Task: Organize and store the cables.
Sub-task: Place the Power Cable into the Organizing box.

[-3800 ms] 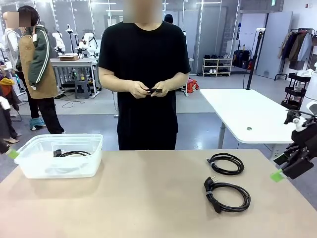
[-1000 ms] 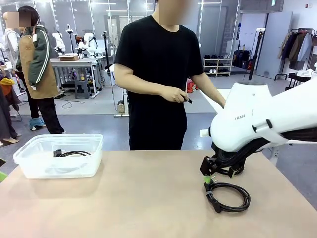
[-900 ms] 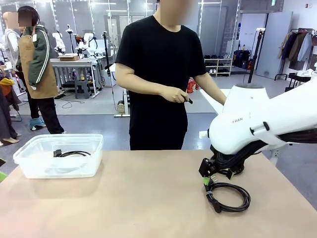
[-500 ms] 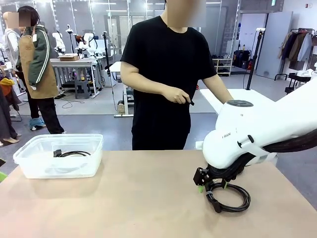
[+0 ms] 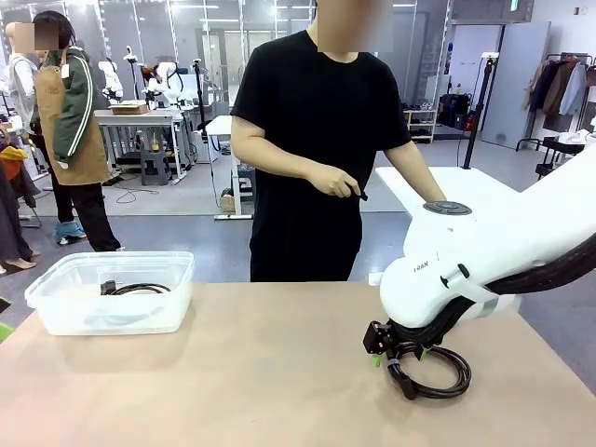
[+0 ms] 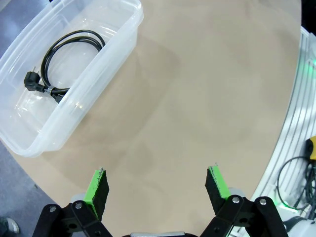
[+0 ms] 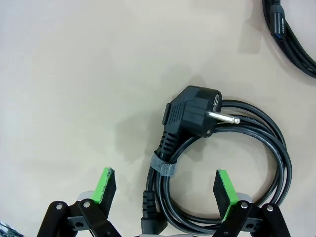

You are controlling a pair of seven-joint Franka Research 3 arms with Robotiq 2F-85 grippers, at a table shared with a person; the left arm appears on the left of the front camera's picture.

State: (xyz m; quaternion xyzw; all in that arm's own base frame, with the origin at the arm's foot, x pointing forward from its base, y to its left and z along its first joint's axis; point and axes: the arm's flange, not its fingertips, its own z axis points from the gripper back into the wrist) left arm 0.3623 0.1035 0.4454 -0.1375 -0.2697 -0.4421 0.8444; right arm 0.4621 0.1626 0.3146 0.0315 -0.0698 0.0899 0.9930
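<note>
A coiled black cable with a black plug and a dark tie lies on the tan table. My right gripper hangs open just above it, its fingers astride the tied side of the coil. The front view has that gripper low over the same cable at the table's right. Part of a second cable lies farther off. A third coil rests in the clear plastic box. My left gripper is open over bare table beside the box.
The clear box stands at the table's left in the front view, a cable inside. A person in a black shirt stands at the far edge holding a small black item. A white table stands behind.
My right arm has come down and a little left over the near cable, its gripper still open. The person has shifted slightly to the right. The left gripper stays open.
</note>
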